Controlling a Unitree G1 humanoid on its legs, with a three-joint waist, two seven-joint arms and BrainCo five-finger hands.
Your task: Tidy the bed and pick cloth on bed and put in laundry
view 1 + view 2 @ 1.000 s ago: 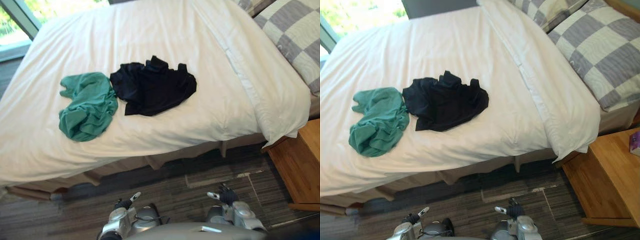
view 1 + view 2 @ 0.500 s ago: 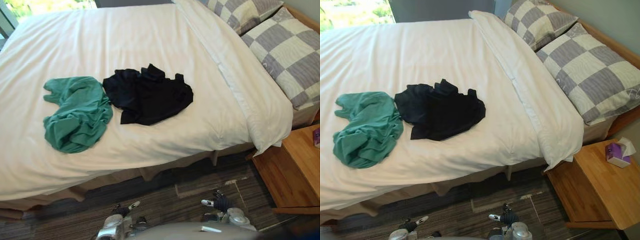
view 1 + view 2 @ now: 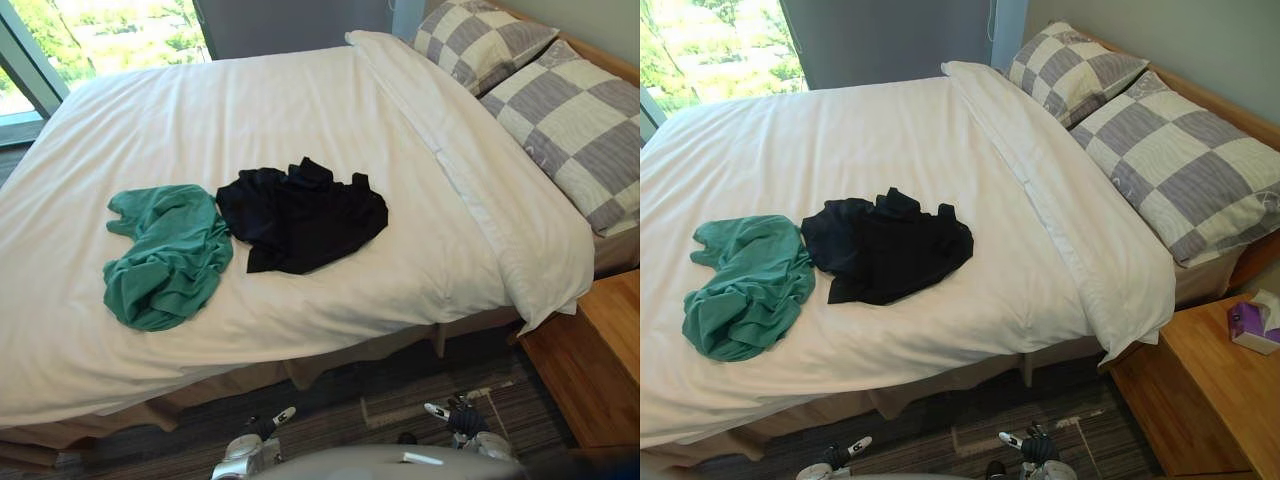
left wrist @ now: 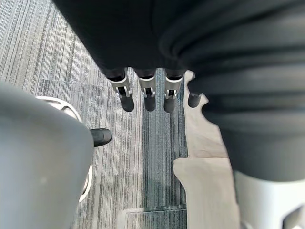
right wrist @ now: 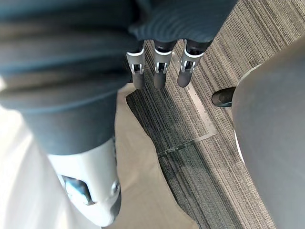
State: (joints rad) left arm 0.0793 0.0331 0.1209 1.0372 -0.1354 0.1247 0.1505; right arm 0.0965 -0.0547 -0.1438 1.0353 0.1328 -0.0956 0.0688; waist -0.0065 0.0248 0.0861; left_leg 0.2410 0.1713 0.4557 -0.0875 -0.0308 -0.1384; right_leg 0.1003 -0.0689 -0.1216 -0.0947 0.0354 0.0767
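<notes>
Left hand (image 4: 149, 90) hangs straight-fingered, empty. Crumpled green cloth (image 3: 165, 258) lies near the white-sheeted bed's (image 3: 300, 110) front edge, touching crumpled black cloth (image 3: 300, 215). 2 grey-checked pillows (image 3: 575, 130) sit at its right end. Right hand (image 5: 159, 71) hangs likewise, holding nothing.

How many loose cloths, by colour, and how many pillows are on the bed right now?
Green cloth: 1
Black cloth: 1
Checked pillows: 2
Total: 4
</notes>
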